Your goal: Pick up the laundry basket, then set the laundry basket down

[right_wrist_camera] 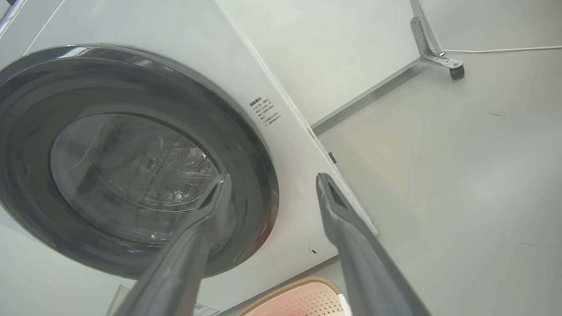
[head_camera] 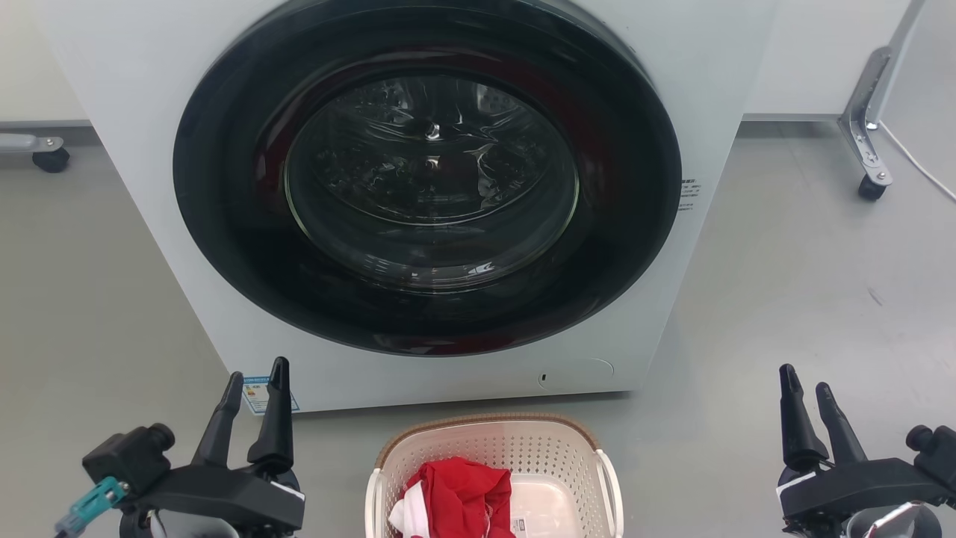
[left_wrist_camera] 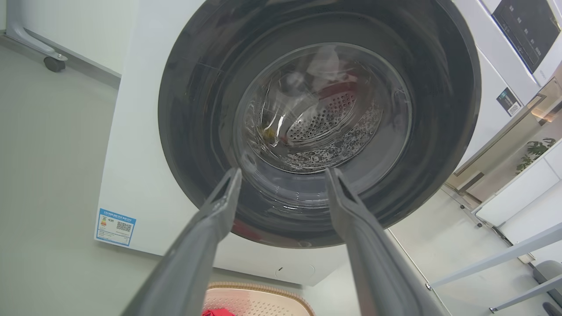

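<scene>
The left gripper (head_camera: 258,371) hovers left of the basket (head_camera: 489,420), its fingers parted and empty, pointing away from the robot. The right gripper (head_camera: 804,379) hovers farther out on the basket's right, fingers likewise spread with nothing between them. Neither touches the basket.

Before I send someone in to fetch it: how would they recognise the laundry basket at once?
Find the white washing machine with the big dark round door. On the grey floor just in front of it sits the laundry basket. It is cream perforated plastic with a brown woven-look rim, holding a red cloth.
</scene>
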You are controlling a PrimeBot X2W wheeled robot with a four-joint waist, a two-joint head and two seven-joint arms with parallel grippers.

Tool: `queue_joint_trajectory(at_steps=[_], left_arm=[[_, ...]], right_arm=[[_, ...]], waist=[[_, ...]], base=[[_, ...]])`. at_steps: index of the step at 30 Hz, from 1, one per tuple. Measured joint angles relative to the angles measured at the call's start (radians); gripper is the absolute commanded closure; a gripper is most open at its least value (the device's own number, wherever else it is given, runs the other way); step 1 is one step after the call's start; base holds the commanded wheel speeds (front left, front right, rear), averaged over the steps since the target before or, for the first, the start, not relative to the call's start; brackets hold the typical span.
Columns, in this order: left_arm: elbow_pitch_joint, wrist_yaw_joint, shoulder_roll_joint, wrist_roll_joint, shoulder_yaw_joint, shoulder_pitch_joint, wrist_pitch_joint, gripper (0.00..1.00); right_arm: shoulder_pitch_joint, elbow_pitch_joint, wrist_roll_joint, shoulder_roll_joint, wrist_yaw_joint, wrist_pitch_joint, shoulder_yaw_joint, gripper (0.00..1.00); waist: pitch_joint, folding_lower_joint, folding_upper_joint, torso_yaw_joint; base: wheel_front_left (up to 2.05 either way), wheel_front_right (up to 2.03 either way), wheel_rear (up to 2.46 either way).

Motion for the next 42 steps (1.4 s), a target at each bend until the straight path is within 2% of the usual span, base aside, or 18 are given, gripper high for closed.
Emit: queue_joint_trajectory(at_steps=[16, 34, 42], left_arm=[[-0.015, 0.044, 0.010, 0.193, -0.058, 0.001, -0.062, 0.00], [-0.004, 0.096, 0.028, 0.404, -0.119, 0.003, -0.096, 0.00], [0.016, 0.104, 0.029, 0.419, -0.118, 0.005, -0.091, 0.00]], right_arm=[[0.000, -0.004, -0.235, -0.028, -0.043, -0.061, 0.075, 0.00], [0.000, 0.035, -0.458, -0.047, -0.069, -0.123, 0.147, 0.00], [0.000, 0.056, -0.486, -0.054, -0.070, -0.132, 0.152, 0.00]], waist=[[-0.002, 0.0000, 0.0000, 0.004], [-0.007, 0.0000, 0.0000, 0.007], [-0.009, 0.0000, 0.0000, 0.007]], base=[[0.00, 0.00, 0.00], [0.00, 0.00, 0.00], [0.00, 0.00, 0.00]])
